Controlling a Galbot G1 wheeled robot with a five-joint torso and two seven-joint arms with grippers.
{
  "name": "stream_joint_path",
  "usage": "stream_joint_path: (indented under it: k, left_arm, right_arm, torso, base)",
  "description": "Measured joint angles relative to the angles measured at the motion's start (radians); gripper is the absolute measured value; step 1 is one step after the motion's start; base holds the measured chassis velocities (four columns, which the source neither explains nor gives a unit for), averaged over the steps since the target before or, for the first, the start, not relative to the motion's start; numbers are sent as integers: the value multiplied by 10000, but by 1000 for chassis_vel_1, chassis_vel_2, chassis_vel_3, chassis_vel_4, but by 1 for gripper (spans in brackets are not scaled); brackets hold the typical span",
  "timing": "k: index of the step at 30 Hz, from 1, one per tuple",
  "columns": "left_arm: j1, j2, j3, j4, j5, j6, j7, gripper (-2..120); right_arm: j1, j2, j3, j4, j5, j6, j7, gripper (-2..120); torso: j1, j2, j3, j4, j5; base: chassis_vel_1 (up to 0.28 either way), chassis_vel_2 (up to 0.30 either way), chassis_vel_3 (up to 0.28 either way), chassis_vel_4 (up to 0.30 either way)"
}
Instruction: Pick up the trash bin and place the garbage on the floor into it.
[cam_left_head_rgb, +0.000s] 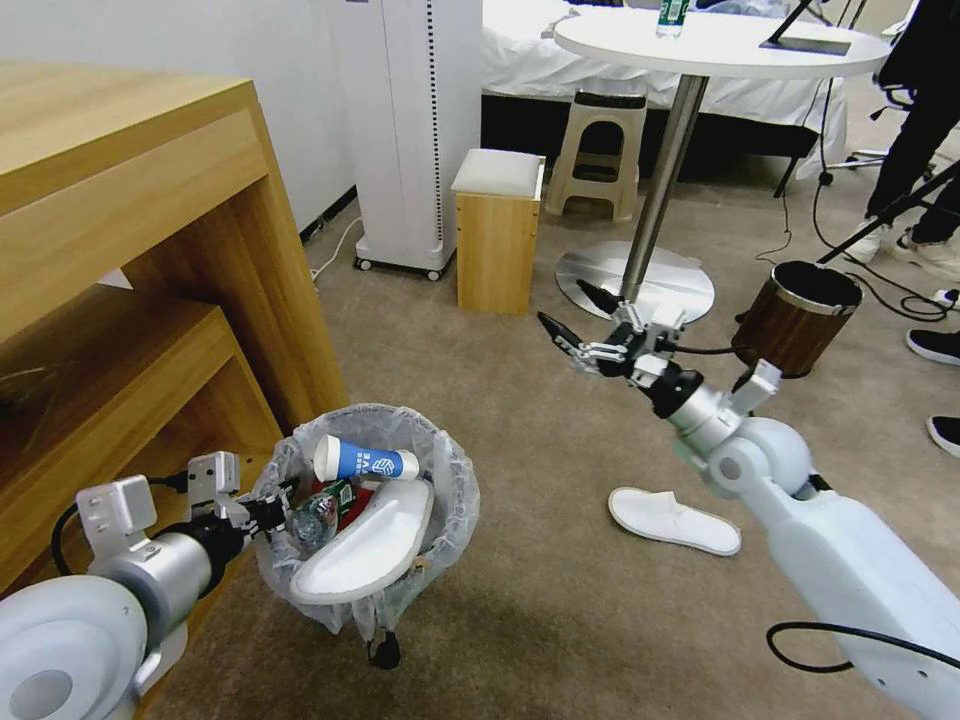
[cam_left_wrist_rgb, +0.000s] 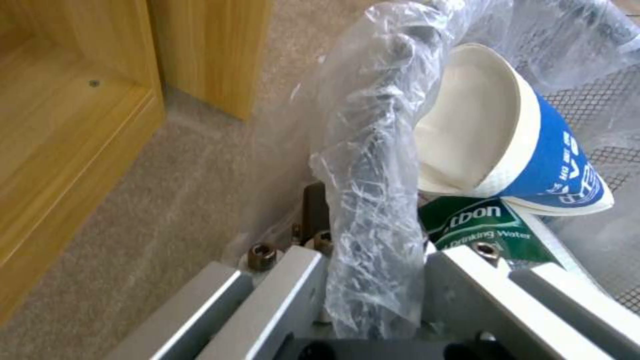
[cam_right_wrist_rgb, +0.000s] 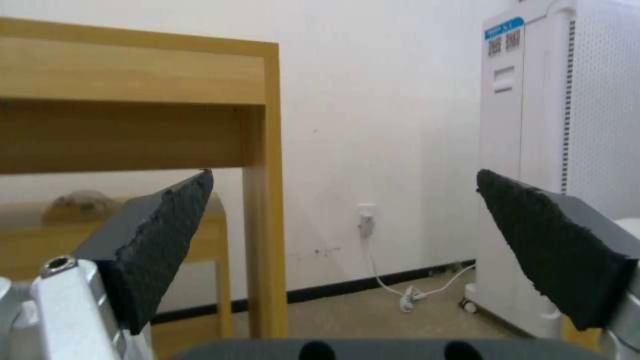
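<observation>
The trash bin (cam_left_head_rgb: 452, 478), lined with a crinkly clear bag, hangs just above the beige carpet floor (cam_left_head_rgb: 560, 620) beside the wooden desk. My left gripper (cam_left_head_rgb: 272, 510) is shut on its bag-covered rim (cam_left_wrist_rgb: 373, 150); the left wrist view shows the left gripper (cam_left_wrist_rgb: 373, 280) clamping that rim. Inside lie a blue paper cup (cam_left_head_rgb: 365, 462) (cam_left_wrist_rgb: 553, 150), a white slipper (cam_left_head_rgb: 370, 545) and a clear bottle (cam_left_head_rgb: 318, 512) with a green label (cam_left_wrist_rgb: 477, 225). Another white slipper (cam_left_head_rgb: 675, 520) lies on the floor. My right gripper (cam_left_head_rgb: 580, 322) (cam_right_wrist_rgb: 343, 172) hovers open and empty above the carpet, beyond that slipper.
A wooden desk (cam_left_head_rgb: 130, 250) stands close on the left. Ahead are a white appliance (cam_left_head_rgb: 415, 130), a wooden box stool (cam_left_head_rgb: 497, 230), a round table's base (cam_left_head_rgb: 635, 280) and a wood-grain bin (cam_left_head_rgb: 797, 315). Cables and a person's shoes (cam_left_head_rgb: 935, 345) lie at right.
</observation>
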Motion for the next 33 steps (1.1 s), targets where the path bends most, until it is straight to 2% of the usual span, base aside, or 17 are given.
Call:
stream_joint_path:
  k: [4,9,16,26,28,33]
  left_arm:
    - [-19,48,3,49,76,-33,75,0]
    - [-34,57,3,100,147,-38,136,0]
    - [-24,48,4,120,290,-59,249,0]
    - [23,-12,55,76,438,-64,269,0]
    - [83,-19,39,39,462,-66,288,0]
    - [119,-21,17,9,468,-74,296,0]
  right_arm:
    - [-187,60,470,-343,-43,159,-570,100]
    - [-459,114,922,-412,-186,169,-586,100]
    - [-1234,236,1752,108,-615,-84,912,100]
    - [-1555,237,2098,350,-685,-87,1110,100]
    - [-1699,198,2068,515,-536,54,1530,100]
    - [-1773,189,2016,587,-458,183,1710,100]
  torso:
    - [0,0,1,0,2]
    - [0,0,0,0,1]
    - [0,0,0,0,1]
    - [0,0,0,2,0]
    - [0,1,0,1,-1]
    - [-1,1,0,1,0]
  base:
    - [0,0,0,0]
    - [0,0,0,0]
    - [0,0,0,0]
    - [0,0,0,0]
    - [0,0,0,0]
    - [-49,-44,-40,-46]
